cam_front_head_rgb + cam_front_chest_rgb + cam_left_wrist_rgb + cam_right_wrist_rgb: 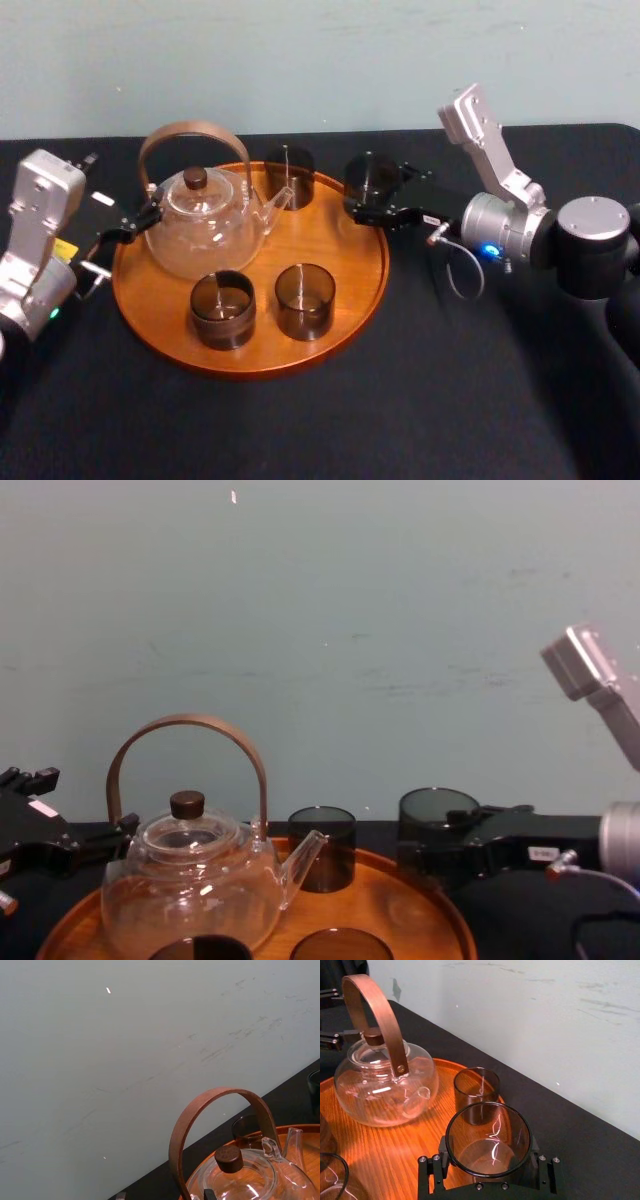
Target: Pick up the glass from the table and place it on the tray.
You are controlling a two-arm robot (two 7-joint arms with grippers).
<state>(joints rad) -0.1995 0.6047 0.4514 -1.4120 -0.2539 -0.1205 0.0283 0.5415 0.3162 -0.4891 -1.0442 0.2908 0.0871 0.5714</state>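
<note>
My right gripper (489, 1172) is shut on a dark smoked glass (489, 1135), one finger on each side of its wall. It holds the glass (370, 178) upright at the back right rim of the round wooden tray (365, 290), just above the black table (470, 400). In the chest view the glass (438, 820) hangs level with the tray's rim (440, 905), with the right gripper (455, 852) to the right of it. My left gripper (128, 226) stands open at the tray's left edge, beside the glass teapot (200, 225).
Three more dark glasses stand on the tray: one at the back (290, 175) and two at the front (222, 308) (305, 300). The teapot's tall brown handle (190, 725) rises over the tray's left half. A bare patch of tray lies right of the teapot.
</note>
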